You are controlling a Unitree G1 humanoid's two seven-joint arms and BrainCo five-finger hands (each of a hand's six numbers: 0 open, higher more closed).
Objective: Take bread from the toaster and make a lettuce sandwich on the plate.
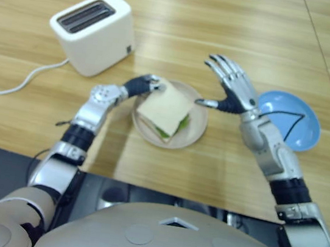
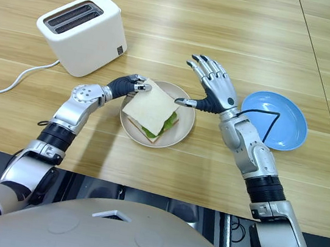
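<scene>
A tan plate [image 1: 196, 127] sits in the middle of the table with a sandwich on it. The sandwich's top bread slice [image 1: 165, 108] lies over green lettuce [image 1: 181, 126] and a lower slice. My left hand [image 1: 139, 85] is at the plate's left rim, fingers curled on the far-left corner of the top slice. My right hand [image 1: 232, 84] hovers open over the plate's right rim, fingers spread and apart from the bread. The white toaster [image 1: 95, 31] stands at the back left, and its slots look dark.
An empty blue plate [image 1: 305, 112] lies to the right, just beyond my right forearm, with a thin black cable crossing it. The toaster's white cord [image 1: 16, 87] trails left toward the table's front edge. Bare wood lies behind the plates.
</scene>
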